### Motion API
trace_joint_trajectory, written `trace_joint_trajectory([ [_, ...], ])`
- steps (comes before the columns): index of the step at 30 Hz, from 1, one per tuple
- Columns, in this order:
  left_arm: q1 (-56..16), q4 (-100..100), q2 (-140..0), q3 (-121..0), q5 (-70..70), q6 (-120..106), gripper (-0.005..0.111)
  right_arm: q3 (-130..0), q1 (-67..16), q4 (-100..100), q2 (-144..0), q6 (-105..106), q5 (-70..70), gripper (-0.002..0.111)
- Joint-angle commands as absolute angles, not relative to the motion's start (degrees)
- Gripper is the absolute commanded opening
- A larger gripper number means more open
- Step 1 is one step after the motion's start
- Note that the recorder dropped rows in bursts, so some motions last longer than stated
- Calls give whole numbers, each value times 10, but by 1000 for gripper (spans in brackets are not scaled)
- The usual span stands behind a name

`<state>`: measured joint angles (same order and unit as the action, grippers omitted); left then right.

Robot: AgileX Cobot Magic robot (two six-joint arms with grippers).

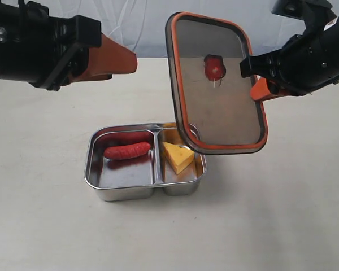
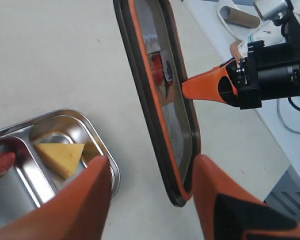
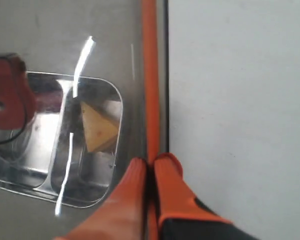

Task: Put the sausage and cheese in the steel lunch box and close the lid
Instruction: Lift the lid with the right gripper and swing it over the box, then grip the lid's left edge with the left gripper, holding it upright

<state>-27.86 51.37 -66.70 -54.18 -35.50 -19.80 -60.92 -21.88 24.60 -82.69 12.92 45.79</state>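
From the exterior view we see a pale table [image 1: 45,226] with the steel lunch box [image 1: 91,169] on it. The red sausage [image 1: 127,151] lies in its larger compartment and the yellow, holed cheese [image 1: 178,156] in the smaller. The lid [image 1: 220,107] — dark, translucent, orange-rimmed — hangs tilted above the box's cheese end, its lower corner over the box rim. The right gripper [image 1: 259,90] is clamped on its right edge; the left gripper [image 1: 124,62] hovers well apart, up to the left.

In the left wrist view a cardboard tube [image 2: 240,17] lies on a far surface, and the left fingers [image 2: 85,200] stand spread, holding nothing.

In the right wrist view the right fingers [image 3: 140,185] pinch the orange seal [image 3: 150,75] — box and cheese show through the lid.
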Motion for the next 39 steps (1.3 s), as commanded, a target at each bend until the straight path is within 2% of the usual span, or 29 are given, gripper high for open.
trace_joint_trajectory([
  [1, -275, 530, -683, -540, -355, -213, 49, -608, -241, 265, -822, 134, 444, -1],
  [30, -275, 532, -693, -540, -320, -256, 48, -608, -347, 348, -822, 162, 410, -1],
  [32, -275, 524, -698, -540, -329, -256, 41, -608, -351, 367, -822, 177, 409, -1],
  [37, -275, 517, -713, -540, -333, -256, 0, -608, -351, 408, -822, 210, 409, -1],
  [39, -275, 513, -713, -540, -326, -258, 0, -608, -351, 409, -822, 210, 412, -1],
])
